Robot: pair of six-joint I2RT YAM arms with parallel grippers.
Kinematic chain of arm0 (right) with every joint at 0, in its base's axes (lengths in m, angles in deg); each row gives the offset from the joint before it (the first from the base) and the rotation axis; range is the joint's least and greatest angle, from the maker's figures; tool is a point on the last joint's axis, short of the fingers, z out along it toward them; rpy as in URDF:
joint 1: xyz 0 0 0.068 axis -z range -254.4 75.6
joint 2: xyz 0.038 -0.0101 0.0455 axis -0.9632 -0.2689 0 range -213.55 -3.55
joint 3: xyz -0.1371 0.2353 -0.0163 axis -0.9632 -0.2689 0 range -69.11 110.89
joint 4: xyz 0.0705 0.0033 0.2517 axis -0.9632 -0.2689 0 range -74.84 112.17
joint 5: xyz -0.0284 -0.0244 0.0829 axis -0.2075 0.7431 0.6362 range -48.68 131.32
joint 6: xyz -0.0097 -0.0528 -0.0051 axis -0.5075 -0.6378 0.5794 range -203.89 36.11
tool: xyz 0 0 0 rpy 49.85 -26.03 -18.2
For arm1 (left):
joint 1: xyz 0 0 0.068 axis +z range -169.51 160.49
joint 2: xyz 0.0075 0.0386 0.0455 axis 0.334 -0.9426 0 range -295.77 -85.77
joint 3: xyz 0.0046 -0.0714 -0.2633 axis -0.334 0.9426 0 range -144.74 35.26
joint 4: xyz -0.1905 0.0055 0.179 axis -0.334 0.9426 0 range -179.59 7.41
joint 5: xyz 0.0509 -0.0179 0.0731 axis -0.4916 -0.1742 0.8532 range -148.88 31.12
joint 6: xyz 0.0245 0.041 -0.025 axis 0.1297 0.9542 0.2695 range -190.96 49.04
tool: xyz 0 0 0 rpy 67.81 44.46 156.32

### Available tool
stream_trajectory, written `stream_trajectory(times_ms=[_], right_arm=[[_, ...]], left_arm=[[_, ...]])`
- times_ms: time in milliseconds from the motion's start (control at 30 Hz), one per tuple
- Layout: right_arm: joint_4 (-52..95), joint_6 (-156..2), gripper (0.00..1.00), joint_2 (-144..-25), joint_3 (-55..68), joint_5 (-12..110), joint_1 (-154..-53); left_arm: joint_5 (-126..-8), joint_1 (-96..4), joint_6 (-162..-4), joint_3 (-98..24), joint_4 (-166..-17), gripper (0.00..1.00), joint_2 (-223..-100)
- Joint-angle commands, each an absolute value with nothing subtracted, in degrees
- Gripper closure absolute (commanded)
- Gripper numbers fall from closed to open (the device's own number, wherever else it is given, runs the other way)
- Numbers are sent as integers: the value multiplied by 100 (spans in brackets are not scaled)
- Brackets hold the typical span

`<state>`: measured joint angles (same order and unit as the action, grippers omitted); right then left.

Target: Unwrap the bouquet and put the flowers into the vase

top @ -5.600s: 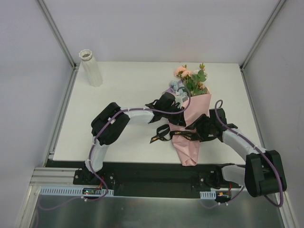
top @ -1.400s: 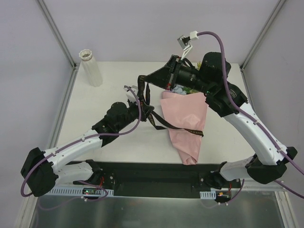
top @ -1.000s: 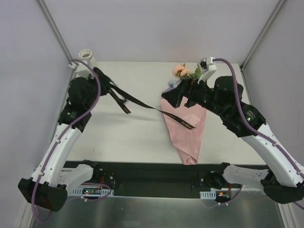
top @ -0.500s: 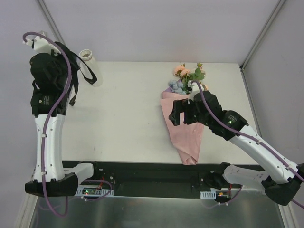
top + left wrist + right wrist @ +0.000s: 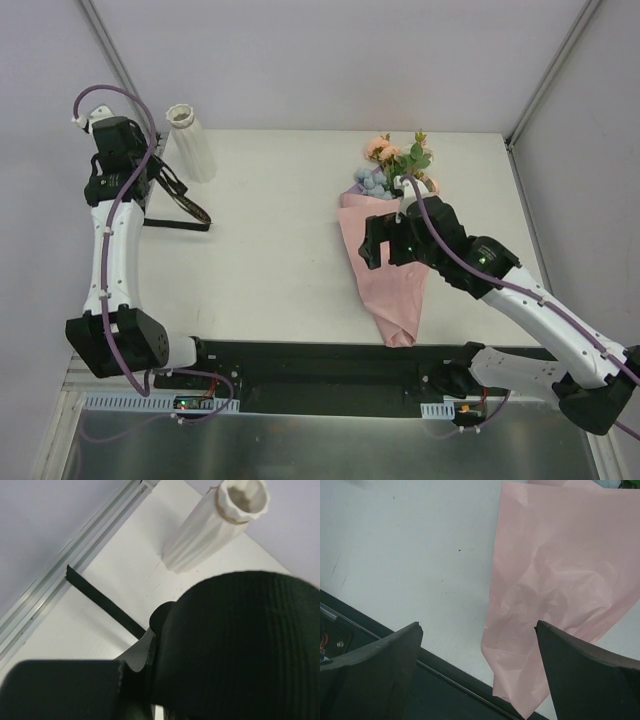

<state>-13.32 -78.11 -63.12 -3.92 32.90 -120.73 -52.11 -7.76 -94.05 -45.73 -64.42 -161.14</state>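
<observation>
Right gripper (image 5: 378, 243) spread, hovering right over the bouquet (image 5: 395, 285); cone axis runs fore-aft, flowers (image 5: 395, 160) at far end; left gripper (image 5: 150, 190) pinches black ribbon (image 5: 190, 212), well left of bouquet.

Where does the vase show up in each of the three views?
Top external: vase stands upright at upper left.
Left wrist: upper right, looking tilted, its open mouth toward the camera.
Right wrist: not in it.
Shared landmark: the white table, in all three views.
</observation>
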Motion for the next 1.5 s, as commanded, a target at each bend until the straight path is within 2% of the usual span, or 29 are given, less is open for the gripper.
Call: stream_trajectory(times_ms=[0, 33, 100, 133, 167, 200, 233, 267, 300, 433, 633, 733, 933, 967, 1067, 1167, 1333, 1467], right_arm=[[-1343, -7870, 1, -6155, -512, 3192, -12072], [-1352, -7879, 0, -6181, -521, 3200, -12072], [-1466, -7818, 0, -6243, -538, 3296, -12072], [-1510, -7809, 0, -6356, -556, 3410, -12072], [-1562, -7818, 0, -6427, -608, 3568, -12081], [-1580, -7852, 0, -6506, -696, 3952, -12081], [-1728, -7922, 0, -6759, -723, 4087, -12089], [-1869, -7993, 0, -6918, -723, 4088, -12159], [-2053, -8107, 3, -7294, -706, 3679, -12229], [-2608, -8283, 3, -8044, -609, 2245, -12651], [-2302, -8283, 3, -8888, -399, 1891, -12854], [-2380, -8310, 1, -9353, -21, 1759, -12924], [-2292, -8231, 4, -10153, 340, 1567, -13222], [-2353, -8092, 4, -10354, 392, 1192, -13267], [-2696, -7705, 4, -10558, 516, 103, -13355], [-3047, -7545, 4, -10603, 560, -760, -13329], [-3417, -7282, 3, -10112, 272, -1114, -12751], [-3418, -7097, 0, -8832, -299, -827, -11942]], left_arm=[[-4526, -765, -9557, -4359, -6481, 100, -16547], [-4526, -773, -9609, -4280, -6472, 99, -16618], [-4552, -765, -9663, -4148, -6463, 88, -16854], [-4569, -765, -9671, -4138, -6454, 71, -16925], [-4578, -756, -9637, -4156, -6393, 26, -16987], [-4578, -765, -9636, -4173, -6358, 5, -17057], [-4587, -756, -9654, -4173, -6332, 1, -17041], [-4613, -756, -9715, -4138, -6331, 1, -16988], [-4631, -756, -9759, -4025, -6331, 1, -16831], [-4789, -765, -9882, -3656, -6340, 1, -16233], [-5571, -773, -9777, -2917, -6525, 5, -15310], [-6378, -765, -9847, -2522, -6664, 9, -14932], [-8188, -905, -10408, -1397, -7428, 10, -14123], [-8399, -984, -10453, -1144, -7691, 10, -14009], [-8560, -1799, -10489, -896, -7860, 11, -13886], [-8078, -2930, -10532, -790, -7922, 14, -13868], [-7611, -4217, -11129, -1, -9360, 18, -13832], [-7602, -4982, -11227, -77, -9952, 20, -14462]])
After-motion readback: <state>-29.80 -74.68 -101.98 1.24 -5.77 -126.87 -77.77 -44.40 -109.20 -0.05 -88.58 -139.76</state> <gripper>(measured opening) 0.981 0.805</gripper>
